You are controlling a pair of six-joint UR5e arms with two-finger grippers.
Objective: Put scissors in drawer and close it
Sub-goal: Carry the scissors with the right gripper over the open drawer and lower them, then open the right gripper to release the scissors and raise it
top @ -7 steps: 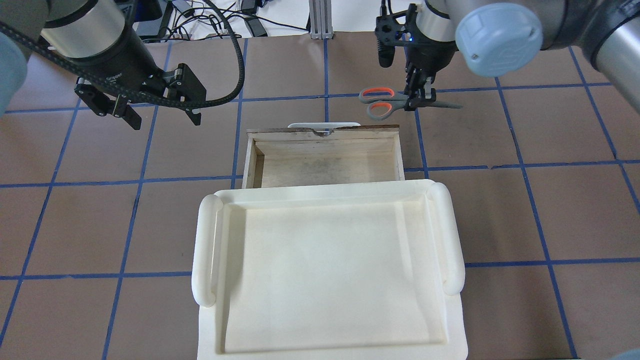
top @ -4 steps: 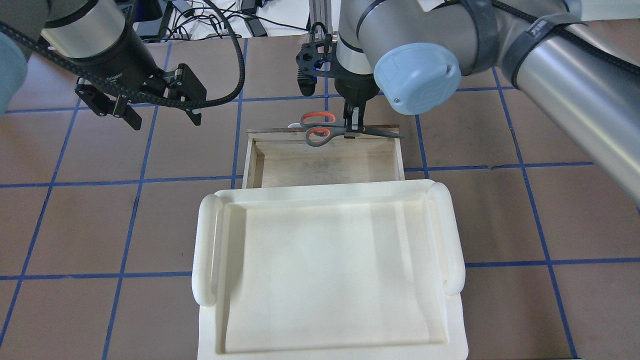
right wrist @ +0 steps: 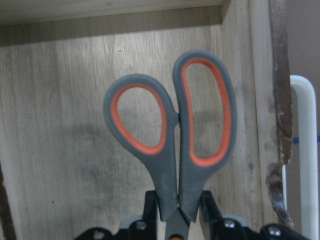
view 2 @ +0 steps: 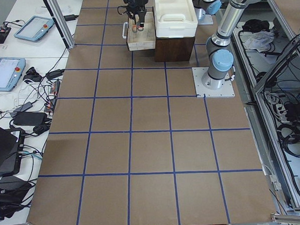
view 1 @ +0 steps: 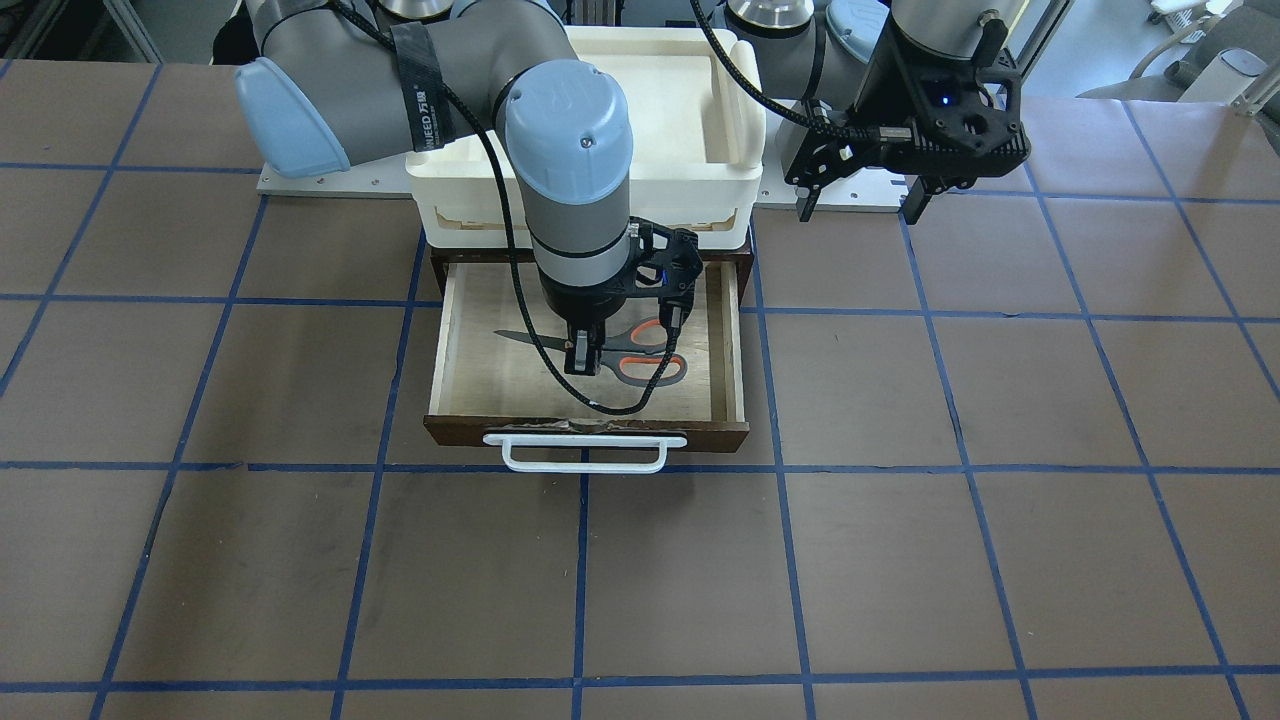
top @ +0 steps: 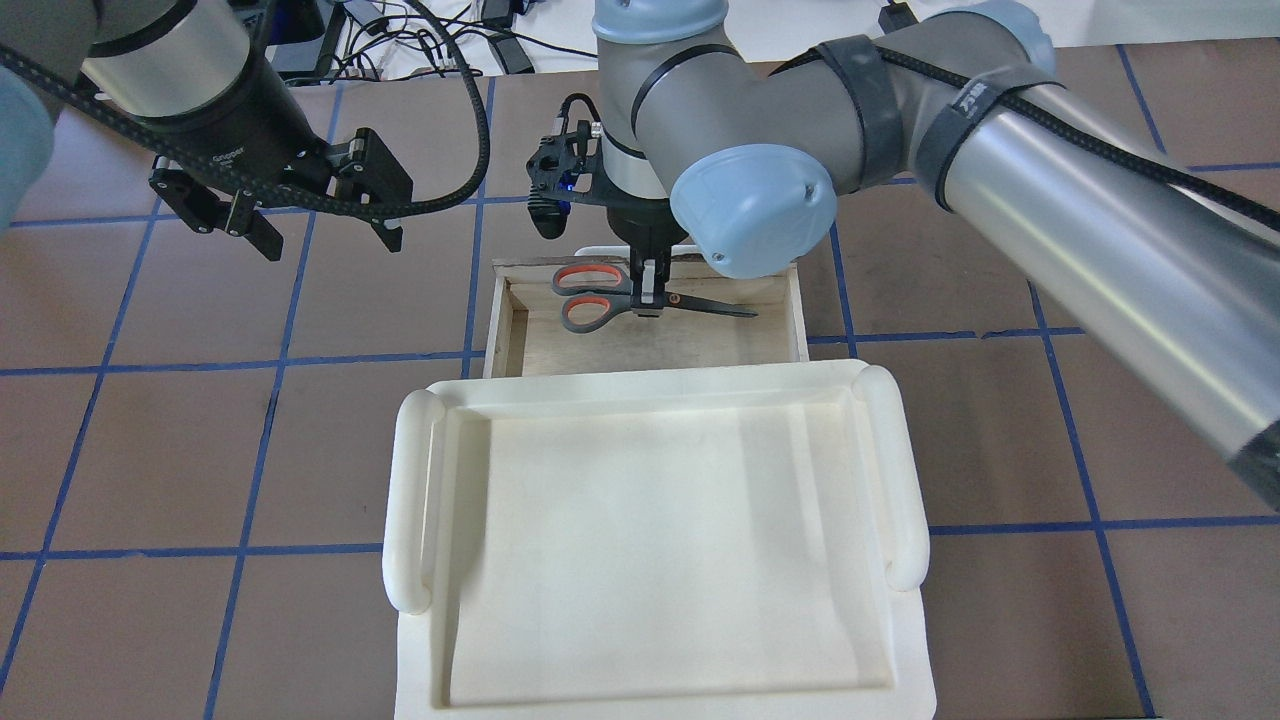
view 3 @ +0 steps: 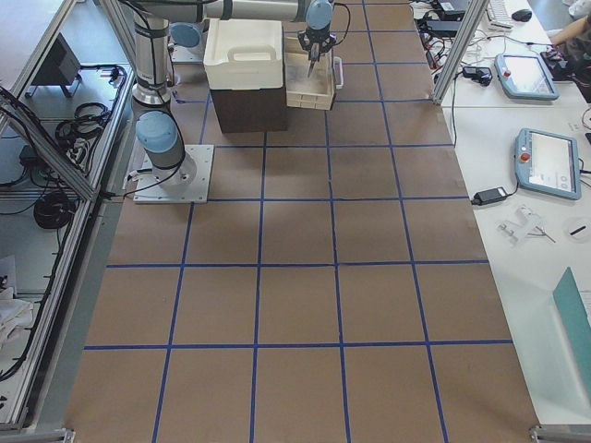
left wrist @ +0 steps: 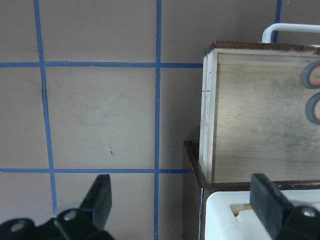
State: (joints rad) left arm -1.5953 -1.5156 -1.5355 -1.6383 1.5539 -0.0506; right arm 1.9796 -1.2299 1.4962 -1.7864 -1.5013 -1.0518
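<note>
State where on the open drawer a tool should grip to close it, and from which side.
The white bar handle on the drawer front, from above: the bar runs level and stands off the front, leaving a gap for one finger.

Only two texts can be read. The white word "Gripper" stands on the black sleeve [top: 235, 140] of the left arm [top: 170, 60], to the left of the drawer [top: 640, 345] and farther from the camera in the overhead view. A smaller line under it is too small to read. In the front view, behind the drawer, a black strap [view 1: 425, 90] around the right arm [view 1: 565, 150] carries the white letters "NEED" and two Chinese-looking signs, which I cannot read surely.
</note>
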